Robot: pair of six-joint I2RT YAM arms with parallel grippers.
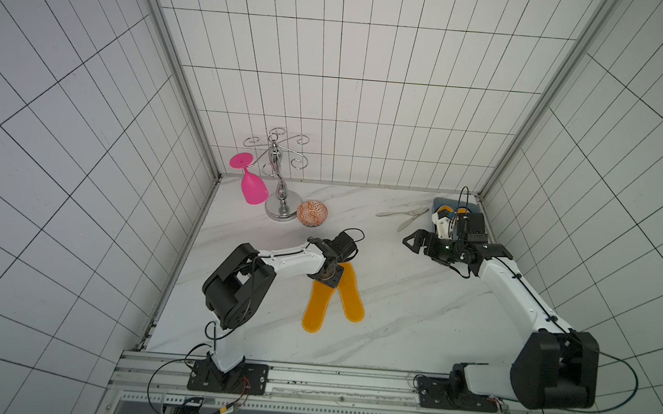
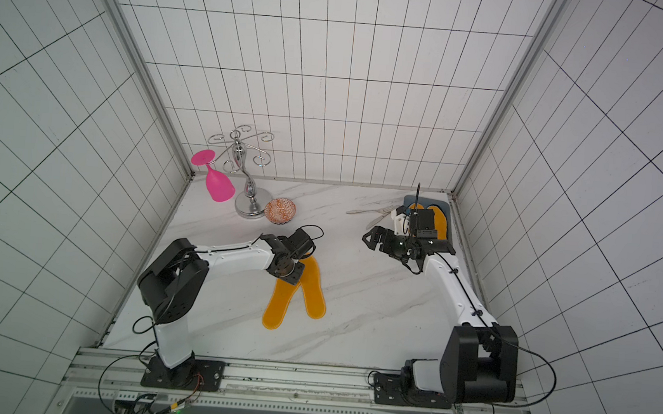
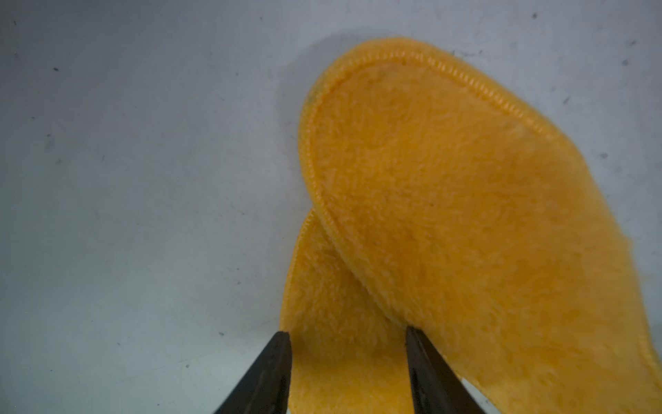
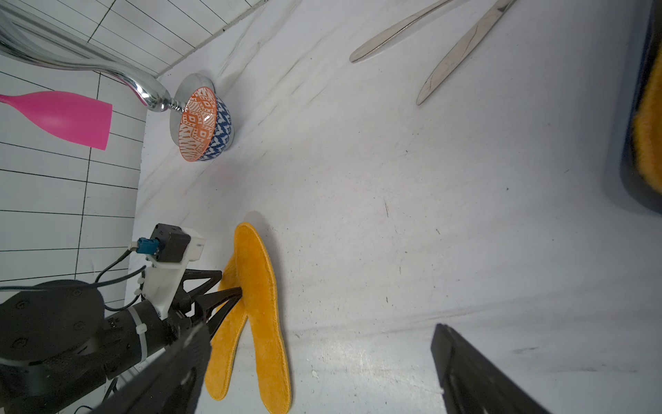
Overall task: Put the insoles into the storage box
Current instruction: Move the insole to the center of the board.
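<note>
Crossing mid-scene: left-leaning insole (image 1: 315,308) and right-leaning insole (image 1: 351,298), both orange, meet at their far ends and splay apart toward the near edge, an upside-down V.
Long axes: both run far to near, with broad ends far and narrower rounded ends near.
Left tool: left gripper (image 3: 345,331) has its jaws apart, tips down either side of the left-leaning insole's far end, no pinch showing.
Overlap: the right-leaning insole lies on top. The left wrist view catches it, stitched rim and fleecy pile too, while in both top views the left gripper covers that spot.
Box: storage box (image 2: 411,201) sits in the far right corner, boxed insoles (image 2: 438,220) showing orange inside.
Right tool: right gripper (image 1: 414,243) is spread wide and empty, hanging over the table (image 1: 414,311) just left of the storage box.
Bowl: bowl (image 4: 204,123) shows its blue outside in the right wrist view, but only its orange inside in both top views.
</note>
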